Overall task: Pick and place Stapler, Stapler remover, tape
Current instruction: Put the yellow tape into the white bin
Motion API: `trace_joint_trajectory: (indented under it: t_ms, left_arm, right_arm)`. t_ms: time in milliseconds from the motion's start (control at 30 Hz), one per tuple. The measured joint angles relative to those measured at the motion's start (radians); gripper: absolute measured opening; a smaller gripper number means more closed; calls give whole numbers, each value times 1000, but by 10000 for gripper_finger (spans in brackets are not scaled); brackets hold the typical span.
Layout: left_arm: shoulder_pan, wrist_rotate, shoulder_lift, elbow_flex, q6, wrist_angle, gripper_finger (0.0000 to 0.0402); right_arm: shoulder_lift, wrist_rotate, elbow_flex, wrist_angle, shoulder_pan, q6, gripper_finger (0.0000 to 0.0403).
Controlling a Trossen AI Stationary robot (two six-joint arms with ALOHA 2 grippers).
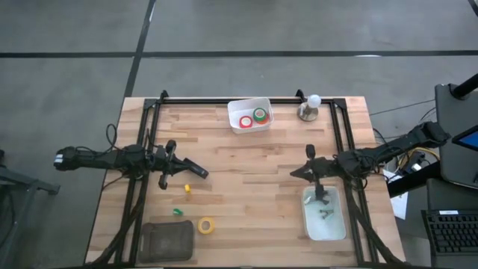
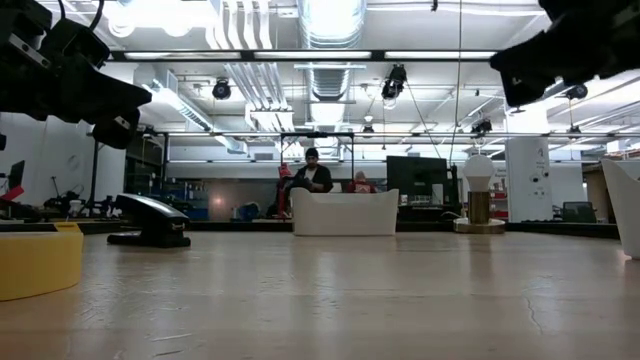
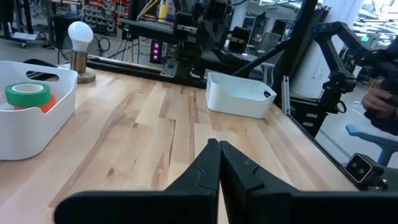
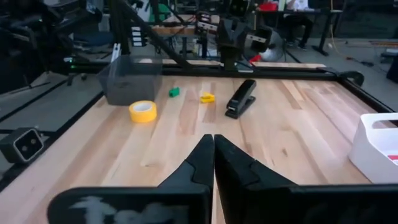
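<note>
Here, black stapler [image 1: 196,171] just beside the left claw [image 1: 173,158], its fingers together, nothing held.

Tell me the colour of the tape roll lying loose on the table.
Yellow. The tape roll shows best in the right wrist view.

White bin [image 1: 237,118], pale tray [image 1: 336,230], grey tub [image 1: 166,240], bulb on stand [image 1: 309,107], perhaps a lamp
</note>
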Motion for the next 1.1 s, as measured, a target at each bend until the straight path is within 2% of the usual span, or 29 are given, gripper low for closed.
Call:
trace_joint_trajectory:
  t_ms: [167,433,567,667,967,1100]
  left_arm:
    - [0,0,0,0,0,0,7]
    - [0,-1,0,0,1,0,7]
    - [2,-112,0,0,14,70,7]
    - [2,-149,0,0,-139,149,7]
    - [3,-284,2,0,-383,335,7]
    - [2,-237,4,6,-447,364,8]
  right_arm:
    - [-71,0,-61,0,0,-3,8]
    - [-95,-1,-105,7,0,4,8]
    - [-95,-1,-105,7,0,-26,8]
    - [-95,-1,-104,1,0,-26,8]
    - [-109,7,-105,-2,-25,-3,8]
    - [-119,-45,-111,-1,-55,32,8]
